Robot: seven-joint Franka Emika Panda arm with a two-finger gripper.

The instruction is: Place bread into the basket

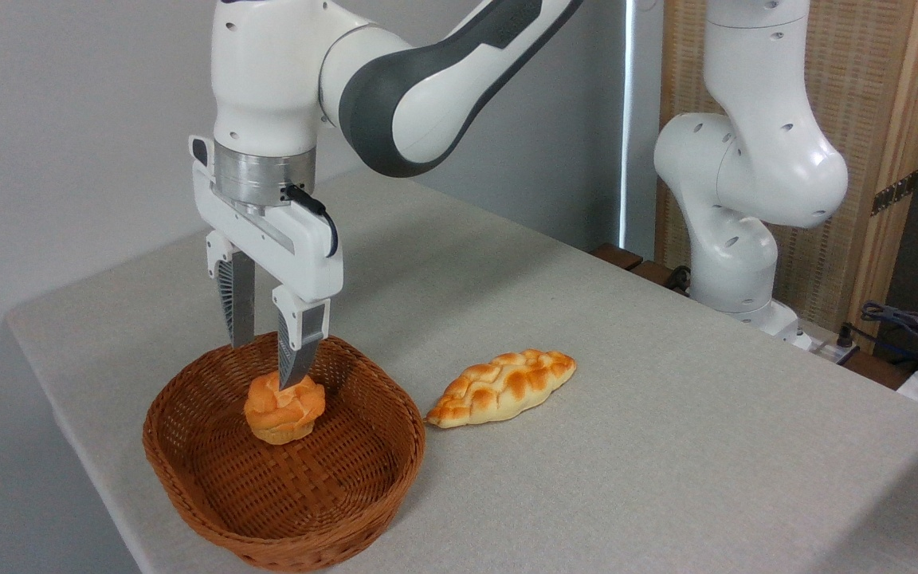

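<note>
Bread (284, 410) sits in the basket (188, 470) near the table's left edge, gripper (265, 355) fingers spread above it, apparently releasing.

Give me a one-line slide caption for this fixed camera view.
Pincer hovers above the round bun inside the wicker basket; braided loaf lies on the table beside it.

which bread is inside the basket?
The small round bun, sitting in the wicker basket under the claw. The braided loaf lies outside on the table.
</note>
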